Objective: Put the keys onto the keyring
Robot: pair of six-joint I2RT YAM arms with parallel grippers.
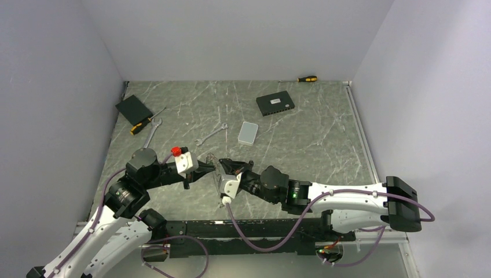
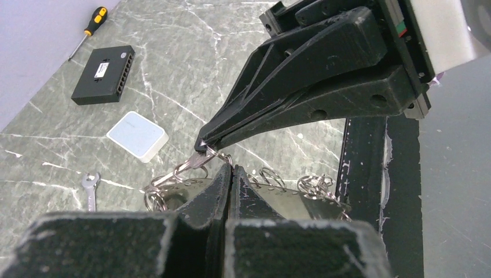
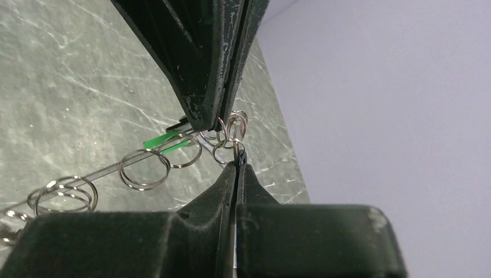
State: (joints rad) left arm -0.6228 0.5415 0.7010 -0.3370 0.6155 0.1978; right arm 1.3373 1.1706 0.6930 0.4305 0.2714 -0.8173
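The left fingers are pressed tight together. The thin wire of the keyring runs into their tip, so they pinch the keyring. The right fingers are pressed together too. Their tip nips small silver rings at the end of the bunch. The two tips meet almost nose to nose, over the tabletop, near its front edge and a little left of the middle.

The keyring hangs between the two arms. Small round rings sit in a row along its wire. A green tag pokes out beside the left tip. More little rings bunch up right where the two tips meet.

Other things lie on the tabletop, well apart from the fingers. A small white box lies past the bunch. A black box with a row of holes lies farther back. A wrench lies just left of the white box, and another wrench lies farther left. A flat black pad sits at the back left with a screwdriver just beside it. A second screwdriver lies by the back wall.
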